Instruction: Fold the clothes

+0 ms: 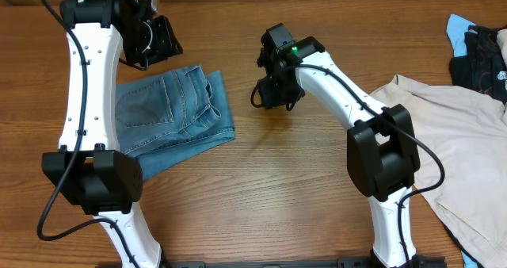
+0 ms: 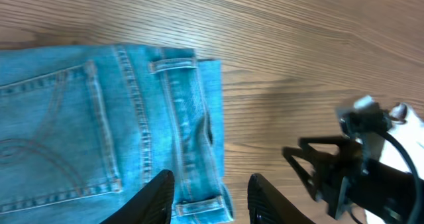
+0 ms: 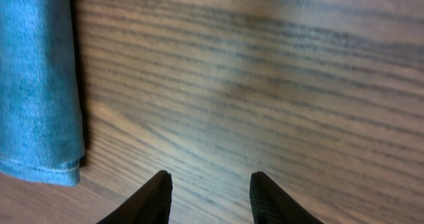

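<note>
The clothes are light-blue jeans (image 1: pixel 170 109), lying folded in a compact bundle on the wooden table left of centre. In the left wrist view their waistband (image 2: pixel 189 124), belt loops and a stitched back pocket (image 2: pixel 53 138) face up. My left gripper (image 2: pixel 211 187) hovers over the waistband's corner, jaws apart and gripping nothing; overhead it sits just beyond the bundle's far edge (image 1: pixel 158 40). My right gripper (image 3: pixel 211 181) is open over bare wood, with a folded edge of the jeans (image 3: pixel 40 85) to its left. Overhead it hangs right of the bundle (image 1: pixel 277 82).
A beige garment (image 1: pixel 451 141) sprawls over the table's right side. Dark and light-blue clothes (image 1: pixel 479 50) are heaped at the far right corner. The right arm's black gripper (image 2: pixel 358 164) shows at the right of the left wrist view.
</note>
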You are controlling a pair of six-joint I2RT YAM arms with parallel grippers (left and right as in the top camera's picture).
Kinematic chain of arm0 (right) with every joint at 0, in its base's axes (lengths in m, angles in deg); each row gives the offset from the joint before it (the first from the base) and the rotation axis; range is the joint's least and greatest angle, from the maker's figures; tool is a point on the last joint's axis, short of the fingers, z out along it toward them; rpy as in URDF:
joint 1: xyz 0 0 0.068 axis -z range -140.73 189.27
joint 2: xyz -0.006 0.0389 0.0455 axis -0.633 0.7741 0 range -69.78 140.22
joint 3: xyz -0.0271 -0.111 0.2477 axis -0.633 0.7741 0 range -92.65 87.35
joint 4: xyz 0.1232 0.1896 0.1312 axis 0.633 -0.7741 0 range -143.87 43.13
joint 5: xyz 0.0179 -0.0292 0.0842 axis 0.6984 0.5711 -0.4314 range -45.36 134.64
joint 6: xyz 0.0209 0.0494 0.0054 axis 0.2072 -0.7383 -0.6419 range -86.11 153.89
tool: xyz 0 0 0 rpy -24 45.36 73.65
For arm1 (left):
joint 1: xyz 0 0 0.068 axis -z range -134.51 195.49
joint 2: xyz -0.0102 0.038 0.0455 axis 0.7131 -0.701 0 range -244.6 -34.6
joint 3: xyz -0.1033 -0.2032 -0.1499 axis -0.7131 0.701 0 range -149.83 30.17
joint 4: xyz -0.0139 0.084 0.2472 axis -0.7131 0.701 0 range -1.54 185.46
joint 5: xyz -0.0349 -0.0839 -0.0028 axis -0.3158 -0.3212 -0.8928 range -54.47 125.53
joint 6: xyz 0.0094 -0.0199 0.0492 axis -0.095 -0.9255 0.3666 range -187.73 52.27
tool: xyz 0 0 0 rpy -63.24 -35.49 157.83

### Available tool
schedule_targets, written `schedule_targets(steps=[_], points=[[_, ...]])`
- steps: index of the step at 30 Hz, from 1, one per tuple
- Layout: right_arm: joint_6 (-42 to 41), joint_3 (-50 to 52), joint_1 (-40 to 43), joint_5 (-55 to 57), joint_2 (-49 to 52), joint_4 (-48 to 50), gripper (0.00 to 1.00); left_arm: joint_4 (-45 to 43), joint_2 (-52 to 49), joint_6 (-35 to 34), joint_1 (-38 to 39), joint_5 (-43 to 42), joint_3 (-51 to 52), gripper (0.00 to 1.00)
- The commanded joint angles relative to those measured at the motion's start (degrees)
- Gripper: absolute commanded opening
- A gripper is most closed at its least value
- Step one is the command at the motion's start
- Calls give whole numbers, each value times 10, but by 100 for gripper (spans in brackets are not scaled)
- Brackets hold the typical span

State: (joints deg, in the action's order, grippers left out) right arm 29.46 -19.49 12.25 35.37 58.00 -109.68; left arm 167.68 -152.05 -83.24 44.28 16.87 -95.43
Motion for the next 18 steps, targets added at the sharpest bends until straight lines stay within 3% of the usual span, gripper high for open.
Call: schedule_targets(steps=[1,7,9,14,18], points=[[22,-3,1,-45,-2,-10,42,11,5,-3,-2,93,-1,40],[25,-84,1,-81,-42,-51,41,33,5,-4,-11,209,-1,39],[61,-133,-4,-183,-61,-59,38,32,3,-4,-20,233,0,39],[57,-133,-12,-405,-59,-20,37,26,-8,-4,-40,257,13,39],[22,-123,-28,-459,-43,24,37,22,-22,-4,-59,263,36,40]])
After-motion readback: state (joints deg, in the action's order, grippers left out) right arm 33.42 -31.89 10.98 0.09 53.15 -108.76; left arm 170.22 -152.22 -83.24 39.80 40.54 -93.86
